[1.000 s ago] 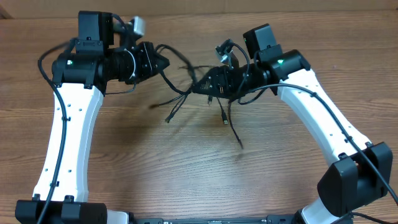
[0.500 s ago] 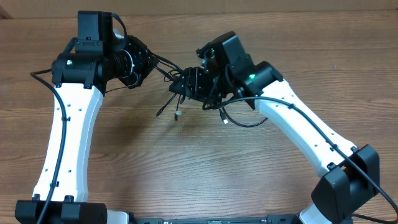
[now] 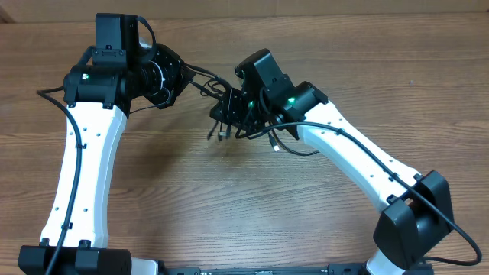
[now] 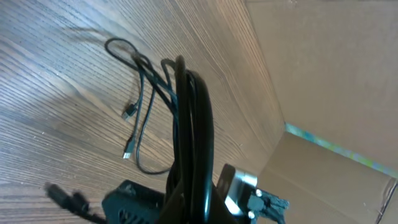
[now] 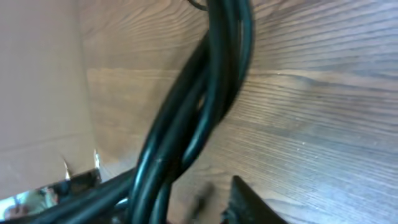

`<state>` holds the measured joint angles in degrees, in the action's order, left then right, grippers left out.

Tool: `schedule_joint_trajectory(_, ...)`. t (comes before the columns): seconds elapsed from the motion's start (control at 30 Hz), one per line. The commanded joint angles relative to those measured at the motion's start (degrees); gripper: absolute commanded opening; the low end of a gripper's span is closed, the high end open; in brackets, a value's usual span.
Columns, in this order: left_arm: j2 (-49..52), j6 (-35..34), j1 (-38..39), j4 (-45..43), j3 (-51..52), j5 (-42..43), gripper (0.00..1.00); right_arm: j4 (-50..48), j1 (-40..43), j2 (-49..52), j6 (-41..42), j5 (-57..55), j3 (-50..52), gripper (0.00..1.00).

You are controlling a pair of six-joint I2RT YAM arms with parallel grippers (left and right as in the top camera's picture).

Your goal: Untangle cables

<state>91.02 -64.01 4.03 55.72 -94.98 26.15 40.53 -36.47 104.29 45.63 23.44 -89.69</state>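
No writing, label, brand, number or sign can be read in any view. The arms, the cables and the tabletop carry no legible marking, and the small green spots on the arms are plain lights, not characters.

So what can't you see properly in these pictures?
Overhead: the left gripper and right gripper tips are buried in the cables; open or shut is unclear.
Left wrist: the close bundle covers the fingers.
Right wrist: blurred cables fill the view.
Cable count: too tangled.
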Motion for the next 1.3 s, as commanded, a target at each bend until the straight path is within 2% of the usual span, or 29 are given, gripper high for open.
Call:
schedule_joint_trajectory(0.0,-0.4,-0.9,0.2,-0.2,-1.5,1.0,0.04,0.0,-0.2,0.4,0.2,-2.7,-1.0,0.24)
schedule_joint_trajectory(0.1,-0.4,1.2,0.2,-0.2,-1.5,1.5,0.04,0.1,-0.2,0.4,-0.7,-2.8,-1.0,0.07)
schedule_joint_trajectory(0.13,-0.4,2.6,0.2,-0.2,-1.5,1.6,0.04,0.3,-0.2,0.3,-0.7,-2.8,-1.0,0.04)
schedule_joint_trajectory(0.3,-0.4,15.9,0.2,0.0,-1.5,1.5,0.04,2.2,0.1,-0.3,-3.6,-2.1,-1.1,0.04)
schedule_joint_trajectory(0.47,-0.4,37.7,0.2,1.6,-1.5,1.6,0.04,4.3,1.2,-2.8,-8.9,3.1,-1.1,0.04)
schedule_joint_trajectory(0.6,-0.4,47.3,0.2,4.2,-1.5,1.6,0.04,4.6,2.9,-5.0,-10.4,7.0,-1.1,0.04)
schedule_joint_trajectory(0.8,-0.4,55.1,0.2,7.1,-1.5,4.3,0.04,3.1,4.9,-6.4,-10.1,12.8,-1.1,0.04)
schedule_joint_trajectory(1.1,-0.4,59.5,0.2,8.4,-1.5,14.3,0.04,-1.3,5.4,-6.4,-7.8,14.0,-1.1,0.04)
schedule_joint_trajectory(1.27,-0.4,63.0,0.3,11.5,-1.5,14.4,0.04,-3.6,5.9,-6.4,-5.9,13.9,-1.1,0.04)
